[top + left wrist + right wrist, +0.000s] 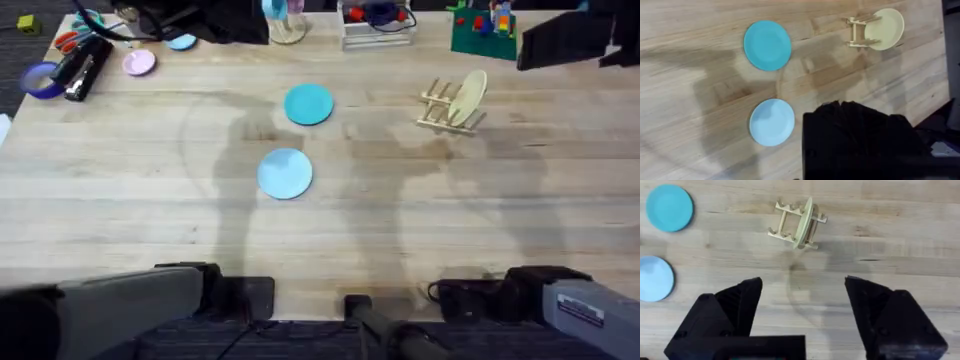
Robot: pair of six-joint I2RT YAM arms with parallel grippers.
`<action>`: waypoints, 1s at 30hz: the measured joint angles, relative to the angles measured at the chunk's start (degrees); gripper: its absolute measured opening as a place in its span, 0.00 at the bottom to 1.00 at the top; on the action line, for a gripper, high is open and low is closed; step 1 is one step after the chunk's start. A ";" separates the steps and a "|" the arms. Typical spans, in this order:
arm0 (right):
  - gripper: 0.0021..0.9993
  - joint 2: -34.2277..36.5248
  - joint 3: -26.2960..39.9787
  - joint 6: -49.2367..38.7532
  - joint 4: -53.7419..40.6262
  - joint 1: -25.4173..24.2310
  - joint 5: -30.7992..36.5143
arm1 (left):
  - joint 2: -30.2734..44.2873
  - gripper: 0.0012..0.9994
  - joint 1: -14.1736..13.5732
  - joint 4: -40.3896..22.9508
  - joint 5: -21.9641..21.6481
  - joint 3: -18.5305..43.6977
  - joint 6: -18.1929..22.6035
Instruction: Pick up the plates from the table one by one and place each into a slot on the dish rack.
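Lying flat near the centre of the overhead frame, the teal plate (308,104) and sky-blue plate (285,173) await pickup on the surface (120,200). Toward the upper right, the dish rack (442,108) holds a cream plate (467,97). Right end effector (802,305) hangs spread apart, well short of them; the left end effector is shut.

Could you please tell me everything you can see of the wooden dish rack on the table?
The dish rack is a small frame of pale, unpainted wood: low base rails joined by crossbars, with short thin upright pegs rising from them. It sits flat on the table, on the right arm's side, well apart from the teal plate and the pale blue plate. A cream plate already stands on edge in one of its slots, leaning slightly. Nothing else touches it.
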 joint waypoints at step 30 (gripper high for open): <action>1.00 0.00 0.00 0.00 -0.01 0.00 0.00 | 25.22 0.04 6.29 1.75 15.50 0.00 10.56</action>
